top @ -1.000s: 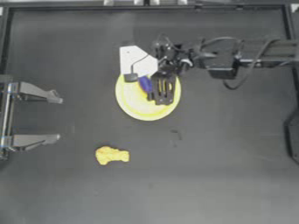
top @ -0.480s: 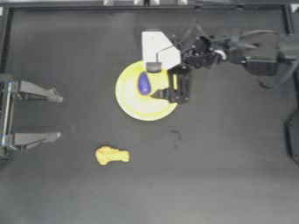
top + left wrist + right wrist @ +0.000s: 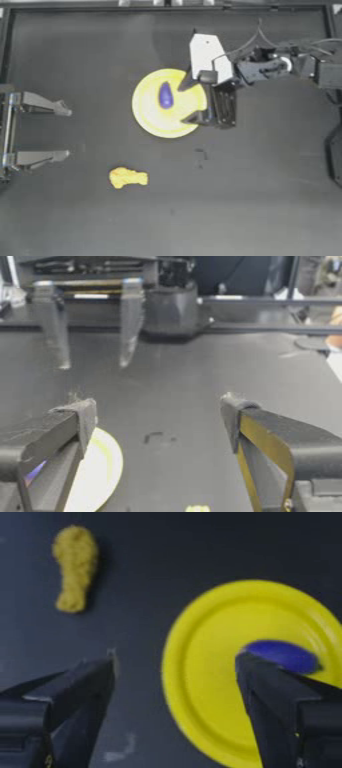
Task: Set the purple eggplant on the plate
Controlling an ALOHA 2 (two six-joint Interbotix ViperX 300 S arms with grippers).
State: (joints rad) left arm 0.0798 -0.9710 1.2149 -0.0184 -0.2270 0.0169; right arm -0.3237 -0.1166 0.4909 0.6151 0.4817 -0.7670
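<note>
The purple eggplant (image 3: 165, 95) lies on the yellow plate (image 3: 150, 117), a little off its middle, with nothing touching it. My right gripper (image 3: 212, 120) hovers open at the plate's right rim, beside the eggplant and apart from it. In the right wrist view the eggplant (image 3: 280, 654) rests on the plate (image 3: 220, 677) just past one of the open gripper's (image 3: 177, 662) jaws. My left gripper (image 3: 67, 132) is parked open at the table's left side, its jaws (image 3: 157, 406) wide apart with the plate's edge (image 3: 100, 471) showing behind one.
An orange-yellow nugget piece (image 3: 127, 177) lies on the dark table below and left of the plate; it also shows as the nugget (image 3: 75, 567) in the right wrist view. The table's raised frame (image 3: 167, 9) runs along the far edge.
The right gripper has let go of the eggplant and drawn back to the right, to the plate's rim. The eggplant stays on the plate. The left arm has not moved.
</note>
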